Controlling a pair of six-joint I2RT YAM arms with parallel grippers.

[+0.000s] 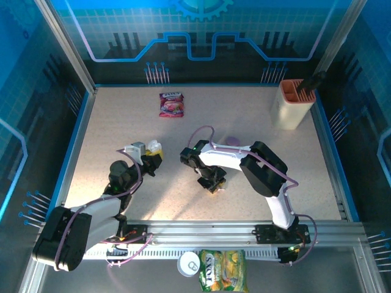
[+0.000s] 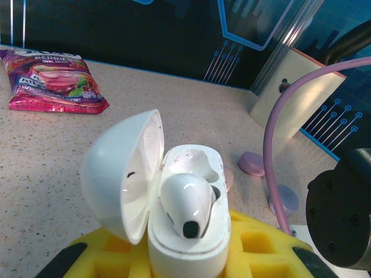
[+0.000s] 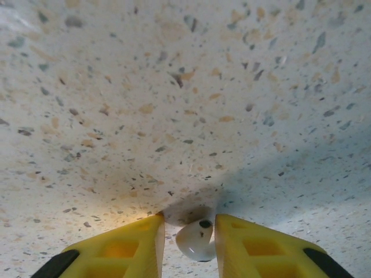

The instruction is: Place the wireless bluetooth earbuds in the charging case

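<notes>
Speckled tabletop [image 3: 174,87] bears a white earbud [image 3: 196,242] inside the narrowly parted right end effector [image 3: 190,231].

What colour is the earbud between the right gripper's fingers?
White earbud, best in the right wrist view.

Glossy white plastic case [image 2: 185,255], speckled matt tabletop [image 3: 174,87]

The black-and-white left arm [image 1: 98,213] reached forward, its yellow-fingered left gripper [image 1: 149,157] clamped on a white, open-lidded plastic case [image 2: 188,243]. The right arm [image 1: 263,168] folded inward, right gripper [image 1: 215,183] pointed down, fingers [image 3: 255,252] narrowly parted around a white earbud [image 3: 194,240].
</notes>
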